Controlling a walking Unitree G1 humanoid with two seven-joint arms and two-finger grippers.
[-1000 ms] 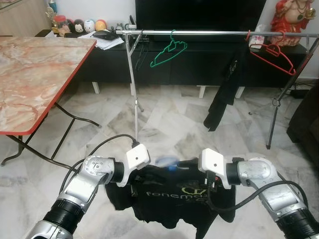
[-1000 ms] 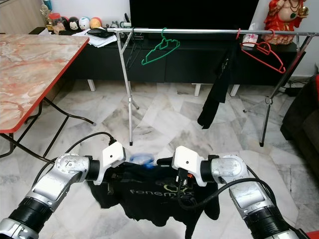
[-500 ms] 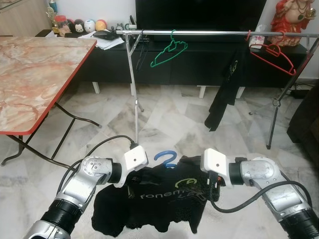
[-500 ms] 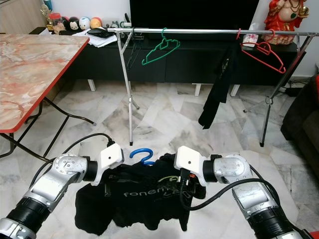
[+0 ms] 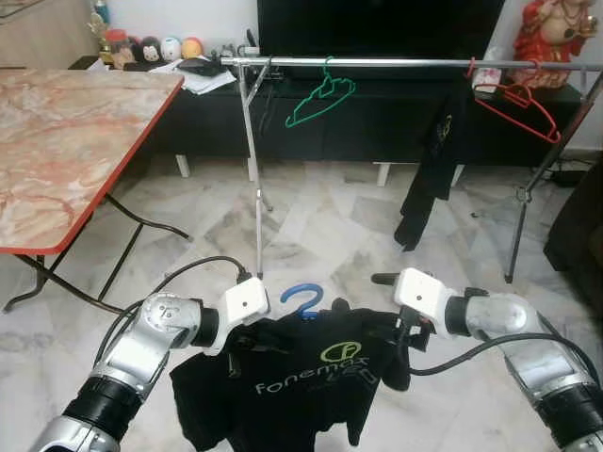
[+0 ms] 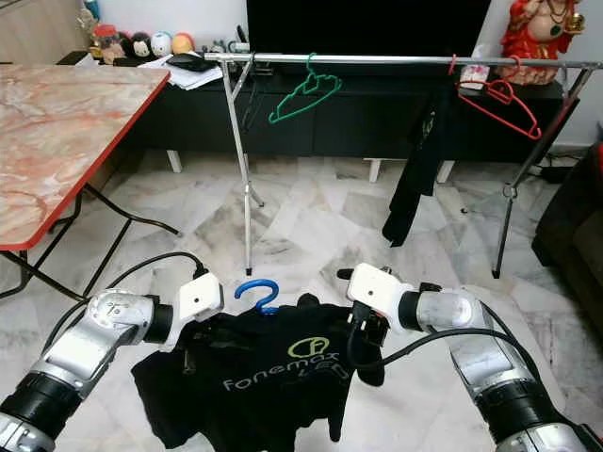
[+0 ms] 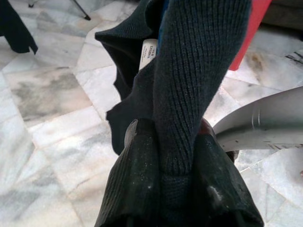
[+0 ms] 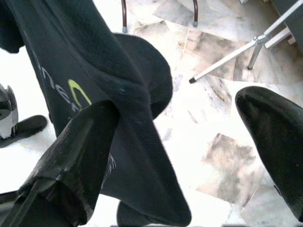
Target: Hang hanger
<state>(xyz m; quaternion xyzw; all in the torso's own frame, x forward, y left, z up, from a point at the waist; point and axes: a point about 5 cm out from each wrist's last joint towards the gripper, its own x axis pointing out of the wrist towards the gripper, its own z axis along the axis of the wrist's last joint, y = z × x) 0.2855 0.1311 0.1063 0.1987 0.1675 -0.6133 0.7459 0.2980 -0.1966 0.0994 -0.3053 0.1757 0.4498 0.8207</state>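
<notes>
A black T-shirt with a "fonemax" print hangs on a blue hanger whose hook sticks up between my two arms, low over the floor. My left gripper is shut on the shirt's dark knit shoulder. My right gripper is open: the shirt's other shoulder is draped over one finger, and the other finger stands free. The clothes rail runs across the room ahead, well beyond both grippers.
On the rail hang a green hanger, a red hanger and a black garment. The rail's tripod leg stands just ahead. A red-edged marble table is at the left, a dark TV cabinet behind.
The shirt has been spread out between the arms, its print now facing up. The blue hook rose into view, and my right gripper moved outward.
</notes>
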